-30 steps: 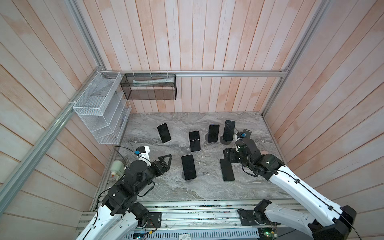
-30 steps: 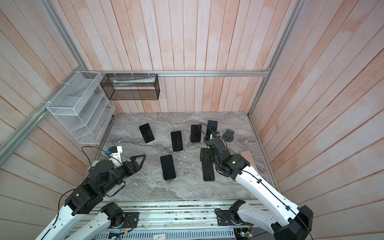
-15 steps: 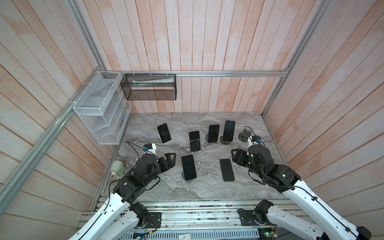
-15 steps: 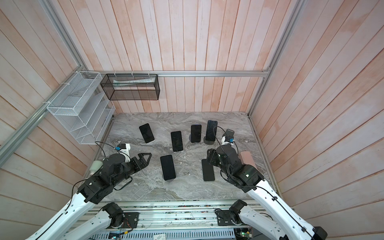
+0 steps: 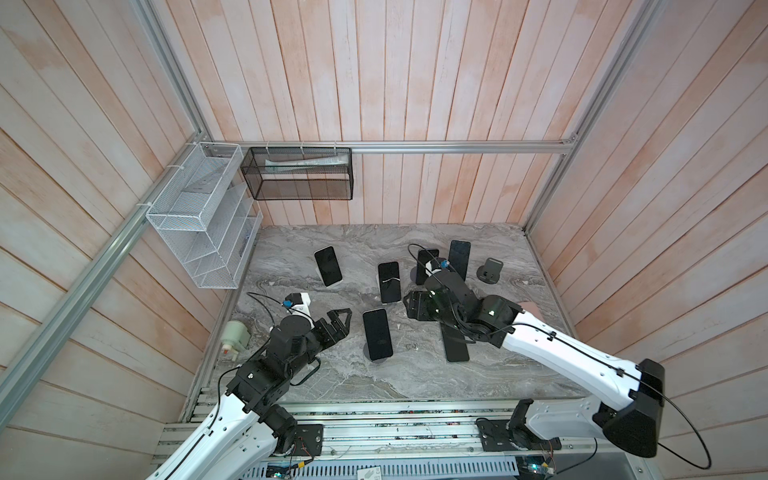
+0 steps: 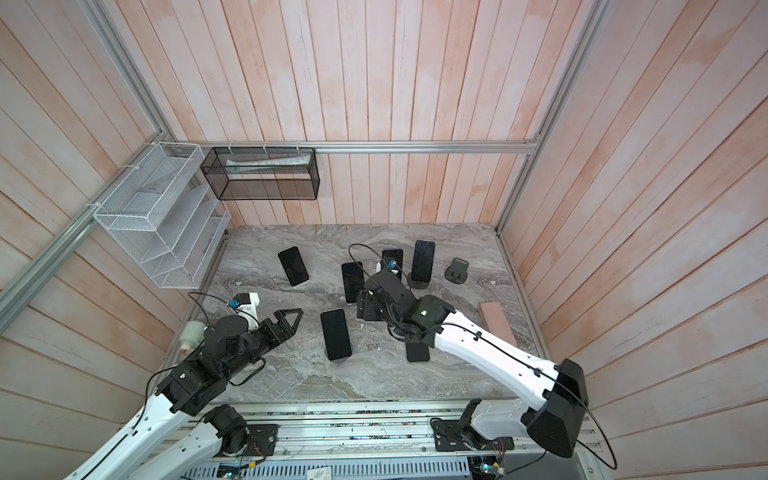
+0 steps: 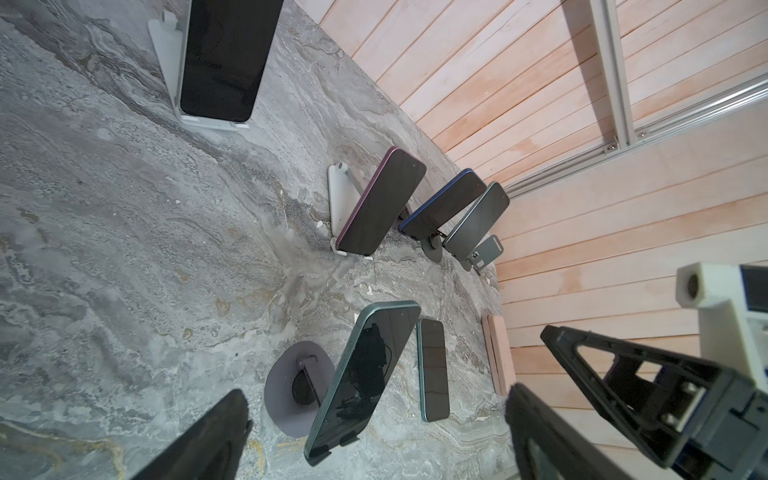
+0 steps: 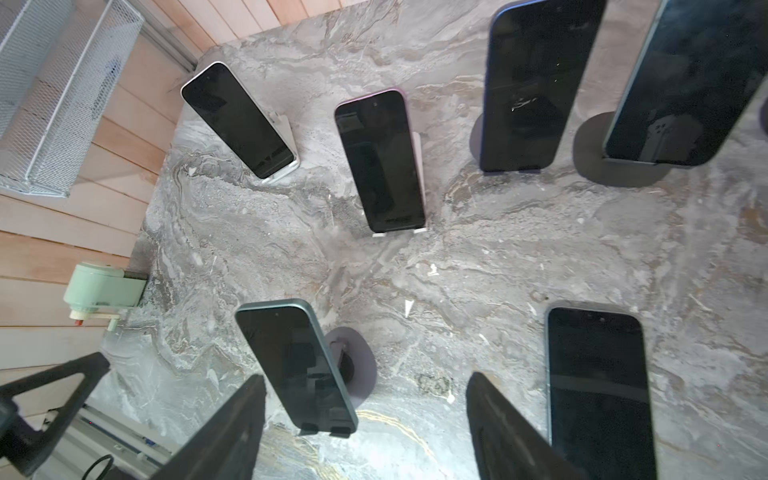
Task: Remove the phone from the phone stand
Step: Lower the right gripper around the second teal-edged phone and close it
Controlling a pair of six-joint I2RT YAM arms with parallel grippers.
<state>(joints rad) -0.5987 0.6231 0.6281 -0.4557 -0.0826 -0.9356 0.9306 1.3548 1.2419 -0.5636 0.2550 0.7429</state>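
A teal-edged phone (image 5: 377, 334) leans on a round grey phone stand (image 7: 291, 386) at the front middle of the marble table, and both wrist views show it too (image 8: 295, 365). My left gripper (image 5: 347, 322) hangs open just left of it, with nothing between its fingers (image 7: 540, 432). My right gripper (image 5: 413, 307) hovers open above the table, just right of and behind that phone, and is empty as well. In the right wrist view the phone's lower end sits near one finger (image 8: 232, 428).
Behind stand a white phone (image 5: 327, 266), a purple phone (image 5: 389, 281) and a tall dark phone (image 5: 459, 259), each on its stand. An empty black stand (image 5: 490, 270) is at the back right. A phone (image 5: 455, 347) lies flat under my right arm. A pink block (image 6: 494, 320) sits by the right wall.
My right gripper drew back from the flat phone, then swung left over the table's middle. My left gripper edged forward toward the teal phone and has held there.
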